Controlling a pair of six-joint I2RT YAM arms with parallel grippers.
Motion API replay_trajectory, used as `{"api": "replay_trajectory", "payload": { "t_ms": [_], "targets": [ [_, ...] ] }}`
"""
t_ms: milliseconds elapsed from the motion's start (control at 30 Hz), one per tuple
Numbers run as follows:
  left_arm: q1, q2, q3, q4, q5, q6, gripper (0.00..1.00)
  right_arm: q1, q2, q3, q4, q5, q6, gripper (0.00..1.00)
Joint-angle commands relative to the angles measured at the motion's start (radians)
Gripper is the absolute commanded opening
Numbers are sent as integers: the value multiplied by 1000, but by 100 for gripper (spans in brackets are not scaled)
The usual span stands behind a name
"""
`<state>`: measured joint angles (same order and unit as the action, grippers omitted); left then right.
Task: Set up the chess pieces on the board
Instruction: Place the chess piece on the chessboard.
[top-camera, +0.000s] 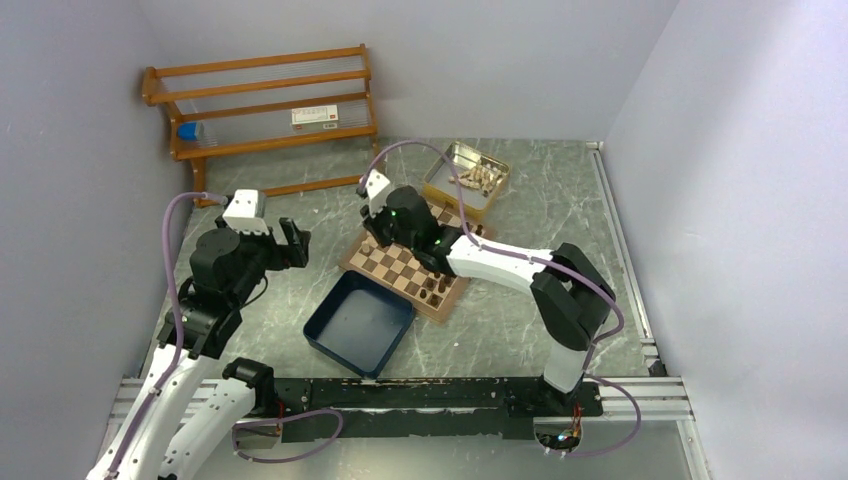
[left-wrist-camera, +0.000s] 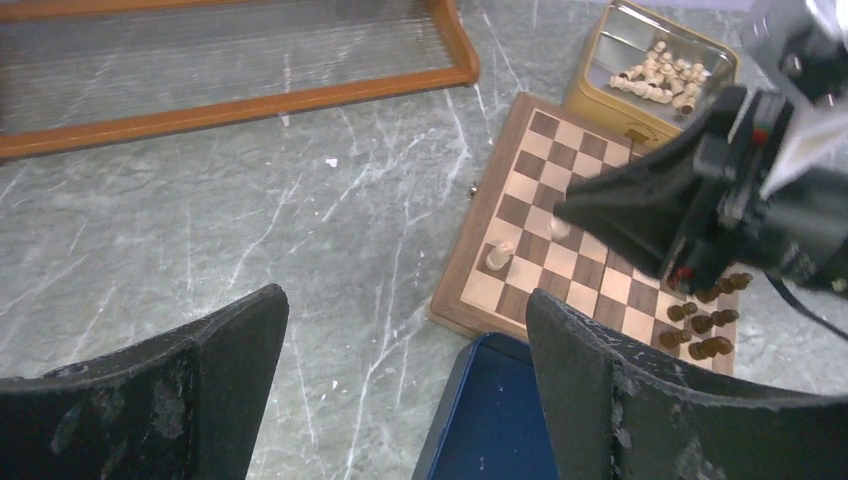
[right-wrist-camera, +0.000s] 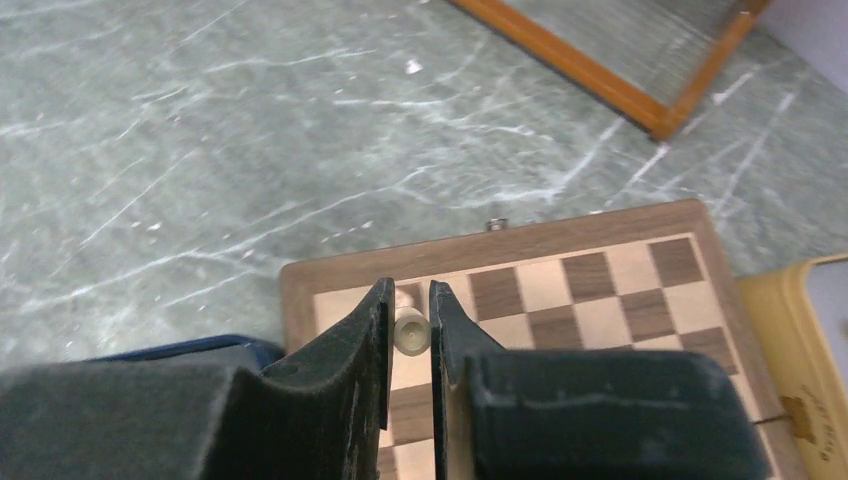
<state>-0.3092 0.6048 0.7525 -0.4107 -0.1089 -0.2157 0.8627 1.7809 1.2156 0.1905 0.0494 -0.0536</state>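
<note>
A light piece gripped over the board, the other claw idle.

The board (top-camera: 400, 268) lies on the table (top-camera: 555, 210) between a blue tray (top-camera: 358, 322) and a tin (top-camera: 465, 180) that contains more light pieces (left-wrist-camera: 660, 78). The right claw (right-wrist-camera: 410, 296) is closed on one light piece (right-wrist-camera: 409, 335) and holds it upright, well above the squares at the board's edge. One other light piece (left-wrist-camera: 498, 257) stands on the board, and some dark pieces (left-wrist-camera: 705, 322) stand in a group at its opposite edge. The left claw (left-wrist-camera: 405, 340) hangs wide open above the table, beside the board, with nothing in it.
</note>
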Motion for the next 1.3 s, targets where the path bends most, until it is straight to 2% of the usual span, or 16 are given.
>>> {"api": "replay_trajectory", "payload": {
  "t_ms": [0, 533, 700, 1267],
  "targets": [
    [7, 11, 21, -16, -77, -9, 93, 39, -45, -45, 101, -27, -75, 11],
    [7, -20, 19, -10, -98, -8, 95, 89, 58, -54, 174, -101, -155, 11],
    [7, -39, 20, -11, -94, -8, 95, 102, 96, -44, 168, -64, -199, 11],
    [7, -45, 17, -4, -82, -9, 95, 109, 175, -37, 205, -53, -197, 11]
  ]
}}
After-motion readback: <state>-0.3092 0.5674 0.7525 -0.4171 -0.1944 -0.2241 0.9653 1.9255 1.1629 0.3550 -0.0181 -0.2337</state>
